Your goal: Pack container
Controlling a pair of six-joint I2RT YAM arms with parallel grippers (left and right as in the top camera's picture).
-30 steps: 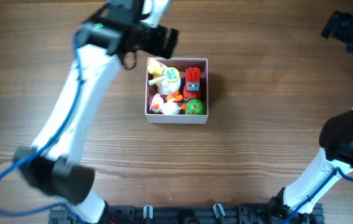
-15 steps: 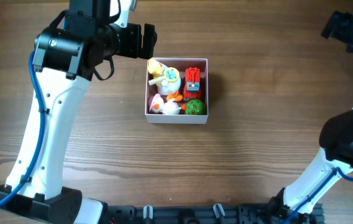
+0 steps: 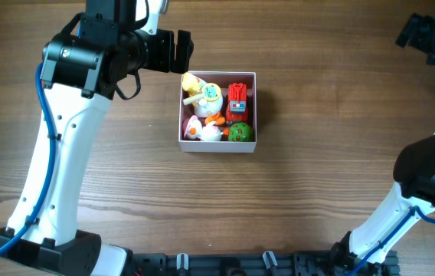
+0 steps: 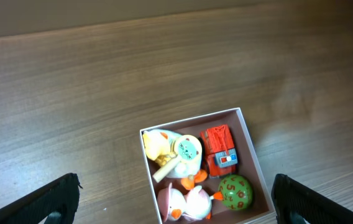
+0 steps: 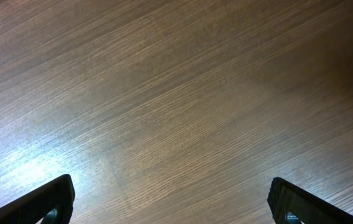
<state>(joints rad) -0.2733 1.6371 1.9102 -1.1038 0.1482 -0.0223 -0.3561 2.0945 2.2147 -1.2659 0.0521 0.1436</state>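
Observation:
The container (image 3: pixel 217 146), a square white-walled box with a pink inside, sits at the table's middle. It holds a yellow-and-white duck (image 3: pixel 206 96), a red truck (image 3: pixel 237 98), a green numbered ball (image 3: pixel 240 132) and a pink-and-white duck (image 3: pixel 202 130). My left gripper (image 3: pixel 178 50) hovers just off the box's upper-left corner, open and holding nothing. The left wrist view looks down on the container (image 4: pixel 192 119) between the spread fingers of the left gripper (image 4: pixel 176 199). Far off at the top right, my right gripper (image 3: pixel 420 34) is open over bare wood, as the right wrist view of the right gripper (image 5: pixel 173 199) shows.
Brown wooden tabletop (image 3: pixel 317 199) surrounds the box on every side. The left arm's white links (image 3: pixel 64 153) run down the left side and the right arm (image 3: pixel 432 176) stands along the right edge. A black rail (image 3: pixel 225 264) lines the front.
The left gripper drew back a little to the left from the container's top edge and the arm swung more upright, then held still. The right arm and toys did not move.

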